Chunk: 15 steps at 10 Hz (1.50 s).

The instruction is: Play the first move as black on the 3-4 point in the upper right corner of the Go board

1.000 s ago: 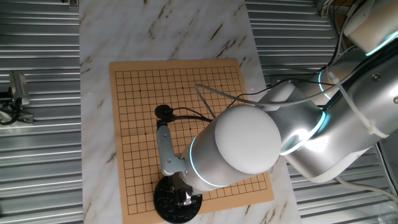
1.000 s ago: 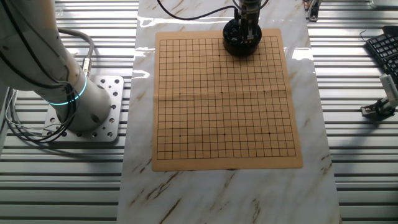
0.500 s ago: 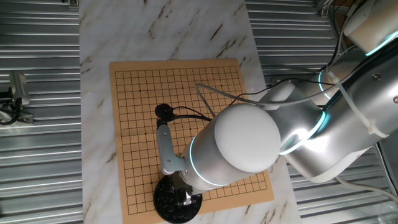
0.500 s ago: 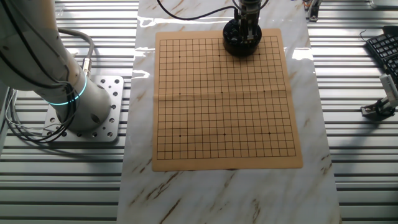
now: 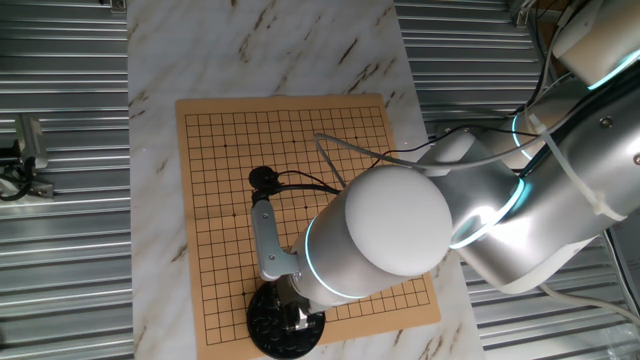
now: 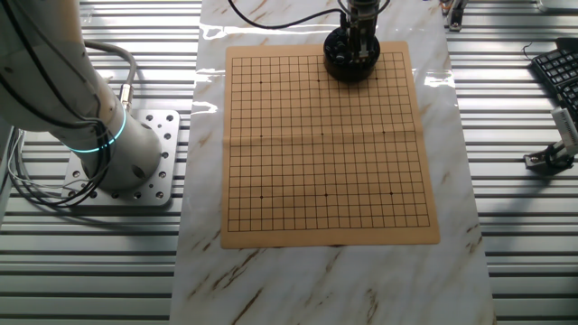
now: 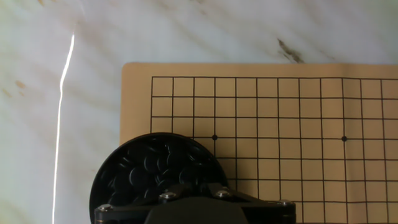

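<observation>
Down inside the black bowl point(image 6: 350, 61) the gripper point(image 6: 353, 50) is lowered among the stones, and since its fingertips are hidden by the hand's own housing in every view, I cannot tell whether the claw, now nearly shut, has a stone. By my reading, this is the picking step: the hand sits low over the bowl to pinch one piece out of the heap.

Within the bowl lies a pile of black stones point(image 7: 146, 167), glossy and overlapping; too many and too crowded to count, but well over a dozen show in the hand view. One bowl is visible, resting on the Go board point(image 6: 325, 144) along one side, its rim overhanging the board's edge toward the marble table point(image 7: 74, 37). Placing it there probably keeps the supply within easy reach of the arm.

Away from the bowl, the board's grid carries no played stone that I can see, so the first move is not yet made. One board, one bowl, one arm point(image 5: 400, 235) make up the scene; a small dark disc-like part point(image 5: 264, 179) with a cable hangs above the board's middle.

Beyond the table, ribbed metal flooring surrounds everything.
</observation>
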{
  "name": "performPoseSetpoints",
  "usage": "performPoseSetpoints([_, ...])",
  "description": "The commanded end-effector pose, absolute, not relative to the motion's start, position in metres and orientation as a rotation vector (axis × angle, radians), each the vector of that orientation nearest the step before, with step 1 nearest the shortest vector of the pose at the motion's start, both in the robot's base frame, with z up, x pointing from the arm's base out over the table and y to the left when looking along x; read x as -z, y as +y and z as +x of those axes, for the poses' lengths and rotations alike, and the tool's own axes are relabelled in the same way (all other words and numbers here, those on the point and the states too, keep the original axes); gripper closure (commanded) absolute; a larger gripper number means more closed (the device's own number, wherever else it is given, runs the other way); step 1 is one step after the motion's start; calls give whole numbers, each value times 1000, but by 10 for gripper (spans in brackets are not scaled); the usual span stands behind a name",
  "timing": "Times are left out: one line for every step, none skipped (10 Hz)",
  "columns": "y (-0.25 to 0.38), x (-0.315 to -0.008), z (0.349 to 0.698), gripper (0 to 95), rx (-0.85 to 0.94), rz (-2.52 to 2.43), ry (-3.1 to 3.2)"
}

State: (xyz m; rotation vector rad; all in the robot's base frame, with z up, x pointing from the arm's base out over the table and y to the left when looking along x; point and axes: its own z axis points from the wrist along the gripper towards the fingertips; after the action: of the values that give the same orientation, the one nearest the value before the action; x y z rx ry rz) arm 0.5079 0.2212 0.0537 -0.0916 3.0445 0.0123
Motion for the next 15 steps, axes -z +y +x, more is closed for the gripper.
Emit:
performPoseSetpoints([222,-55,508,950,-12,-87,3051])
performPoseSetpoints([222,-57,508,950,-10,-85,3054])
performPoseSetpoints([222,-58,508,950,-11,-84,3057])
performPoseSetpoints([223,-61,508,950,-14,-81,3060])
performPoseSetpoints([224,-63,509,950,-16,-78,3063])
performPoseSetpoints([223,-65,509,950,-20,-77,3063])
performPoseSetpoints([223,-66,510,950,-22,-81,3064])
performPoseSetpoints([221,-69,510,950,-26,-87,3064])
performPoseSetpoints([218,-71,510,950,-31,-99,3066])
performPoseSetpoints([216,-73,510,950,-33,-101,3069])
performPoseSetpoints([215,-74,511,950,-33,-97,3072])
performPoseSetpoints([214,-75,512,950,-30,-96,3075])
performPoseSetpoints([212,-74,514,950,-30,-101,3075])
performPoseSetpoints([210,-73,515,950,-28,-108,3075])
performPoseSetpoints([206,-73,516,950,-29,-122,3076])
